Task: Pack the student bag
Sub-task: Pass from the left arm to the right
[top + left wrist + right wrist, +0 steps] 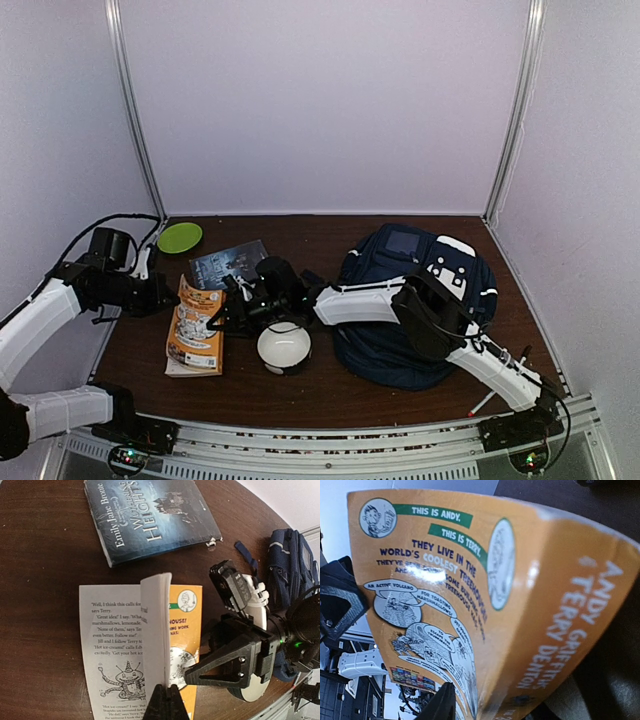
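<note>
**Orange paperback half-lifted, bag waiting on the right**

Both arms are on the orange paperback with the cartoon cover (195,325). This reads as the pick-up step: gathering a book before it goes to the bag. The left tool (165,689) is clenched on a thin bunch of pages and holds them up on edge. One of the book's printed pages lies open to one side, and the orange cover fans out the other way. The right tool (194,672) is right up against that cover. Its wrist view shows both fingers (442,702) by the glossy back, but I cannot tell whether it's gripping.

The large navy-blue fabric backpack with white trim (372,352) lies on the right half of the surface, apart from the book, with the right arm stretched across it. Its opening can't be made out from here.

Next, I'd judge, the book wants closing so one tool has all of it, then a carry rightward. Watch the route: a round white bowl (284,347) sits near the book, between it and the bag, under the right wrist. A dark-covered novel (228,263) lies just behind the book, and a flat round green plate (180,237) sits in the far left corner. The open room is the far middle of the surface. The near edge and the white side walls close in tight.
</note>
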{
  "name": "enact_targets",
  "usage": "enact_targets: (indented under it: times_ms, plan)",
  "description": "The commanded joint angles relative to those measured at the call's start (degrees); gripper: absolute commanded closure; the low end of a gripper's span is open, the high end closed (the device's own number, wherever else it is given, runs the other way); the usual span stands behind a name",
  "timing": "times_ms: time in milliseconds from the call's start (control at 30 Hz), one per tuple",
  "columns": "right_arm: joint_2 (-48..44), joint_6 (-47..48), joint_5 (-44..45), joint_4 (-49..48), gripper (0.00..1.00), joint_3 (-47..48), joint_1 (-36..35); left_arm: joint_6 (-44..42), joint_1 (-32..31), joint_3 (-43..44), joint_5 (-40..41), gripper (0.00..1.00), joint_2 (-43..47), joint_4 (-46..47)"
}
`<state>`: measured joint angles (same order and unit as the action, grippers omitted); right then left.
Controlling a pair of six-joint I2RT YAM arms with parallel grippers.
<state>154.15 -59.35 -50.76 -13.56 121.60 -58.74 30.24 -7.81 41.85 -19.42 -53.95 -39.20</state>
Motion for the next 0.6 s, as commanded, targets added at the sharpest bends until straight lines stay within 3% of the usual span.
enact_targets:
  times_ms: [0,233,300,367,433,567]
  plan:
    - [-0.5,-0.11,0.75,-5.95,0.61,4.34,-0.51,2.17,0.41,-1.27,3.2,1.0,0.03,0.94]
    - [0.01,2.8,1.52,-2.35,0.88,6.68,-0.42,2.41,0.35,-1.12,3.72,0.99,0.06,0.37]
    - [-0.31,5.91,2.06,1.27,0.99,8.36,-0.43,2.39,0.34,-0.35,4.37,0.88,0.51,-0.42]
    - [-0.83,8.44,1.99,3.67,1.0,9.67,-0.37,2.4,0.34,1.23,6.52,0.63,1.11,-2.31]
    - [-2.24,9.29,1.31,4.04,1.0,9.96,0.14,1.65,0.34,3.38,9.27,0.47,1.91,-5.25]
    - [-6.41,13.29,-0.7,6.8,1.0,10.66,1.52,-0.92,0.39,8.41,13.05,0.28,3.51,-9.14]
